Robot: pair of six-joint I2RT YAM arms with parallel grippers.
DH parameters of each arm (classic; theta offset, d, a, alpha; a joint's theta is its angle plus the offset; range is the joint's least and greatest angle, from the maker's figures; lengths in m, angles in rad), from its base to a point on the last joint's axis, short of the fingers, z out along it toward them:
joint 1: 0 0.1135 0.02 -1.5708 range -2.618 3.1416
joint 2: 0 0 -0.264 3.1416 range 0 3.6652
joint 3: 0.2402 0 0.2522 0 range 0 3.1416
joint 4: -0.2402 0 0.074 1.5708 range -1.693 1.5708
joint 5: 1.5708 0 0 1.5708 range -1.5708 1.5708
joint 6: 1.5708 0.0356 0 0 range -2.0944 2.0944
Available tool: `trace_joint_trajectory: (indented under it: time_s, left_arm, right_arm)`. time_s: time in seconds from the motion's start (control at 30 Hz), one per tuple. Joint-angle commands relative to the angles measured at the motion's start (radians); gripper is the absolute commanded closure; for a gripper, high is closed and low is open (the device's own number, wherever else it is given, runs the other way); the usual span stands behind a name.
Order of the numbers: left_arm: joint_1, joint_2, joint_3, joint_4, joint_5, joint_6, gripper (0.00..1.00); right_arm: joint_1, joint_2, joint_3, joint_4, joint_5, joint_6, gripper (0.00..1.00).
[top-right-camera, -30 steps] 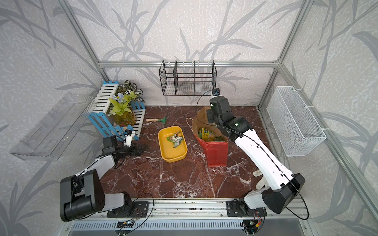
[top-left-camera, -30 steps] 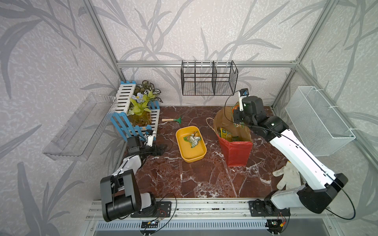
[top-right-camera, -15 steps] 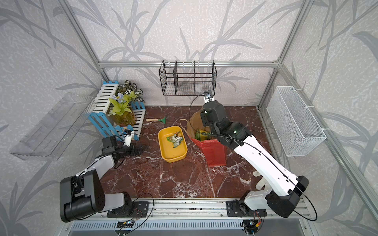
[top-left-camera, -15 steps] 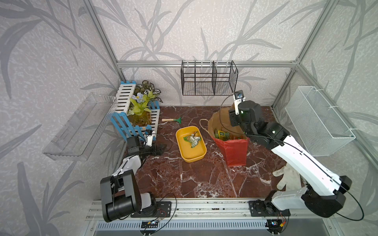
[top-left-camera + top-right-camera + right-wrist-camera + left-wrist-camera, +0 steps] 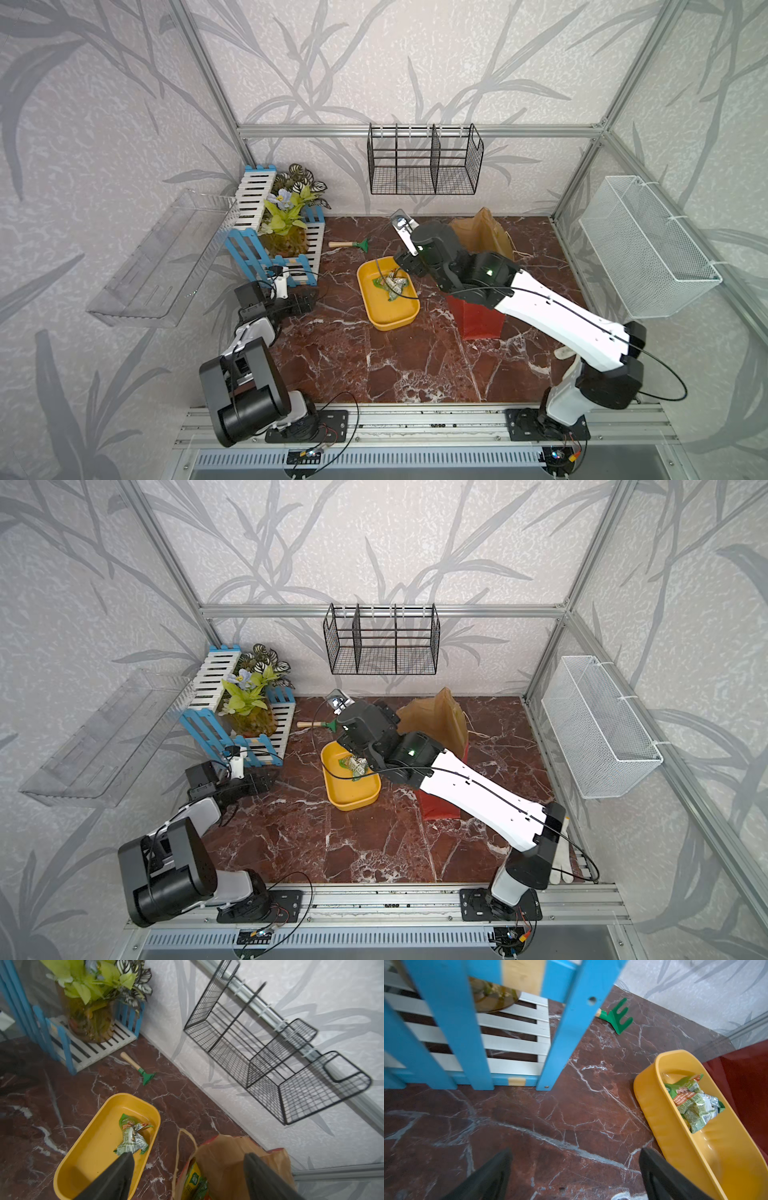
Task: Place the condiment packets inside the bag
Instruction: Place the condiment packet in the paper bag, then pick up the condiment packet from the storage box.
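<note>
Open room: the marble tabletop (image 5: 374, 365) lies bare in front of the yellow tray (image 5: 384, 318) and the bag (image 5: 478, 322), between the two arm bases.
Edges: a narrow strip of marble separates the tray's long rim from the bag; a green rake (image 5: 353, 244) lies behind the tray near the back wall; the blue-and-white fence (image 5: 266, 253) closes the back-left corner.
Right arm: stretched from the front-right base across the bag, hiding much of it, wrist over the gap between tray and bag.
Right gripper (image 5: 188, 1155): fingers spread wide, nothing between them.
Left arm: folded low, just in front of the fence.
Left gripper (image 5: 575, 1151): fingers wide apart, empty, just above the marble, aimed toward the tray.
Condiment packets (image 5: 132, 1138): crumpled green cluster in the back half of the tray, lying along its length; another green-yellow packet (image 5: 194, 1182) sits inside the bag.
Tray axis: back wall to front, slanting slightly right.
Bag: upright, mouth open upward.
</note>
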Motion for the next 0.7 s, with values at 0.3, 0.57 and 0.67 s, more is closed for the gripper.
trace_joint_trajectory:
  time_s: [0.3, 0.57, 0.67]
  left_arm:
    - [0.039, 0.02, 0.023, 0.057, 0.037, -0.063, 0.0]
    - [0.043, 0.012, 0.02, 0.065, 0.034, -0.074, 0.0]
    - [0.044, 0.008, 0.018, 0.07, 0.032, -0.077, 0.0]
  right_arm:
    - [-0.04, 0.362, 0.202, -0.168, -0.16, 0.112, 0.12]
    - [-0.098, 0.565, 0.308, -0.195, -0.179, 0.217, 0.12]
    - [-0.106, 0.609, 0.315, -0.183, -0.186, 0.222, 0.12]
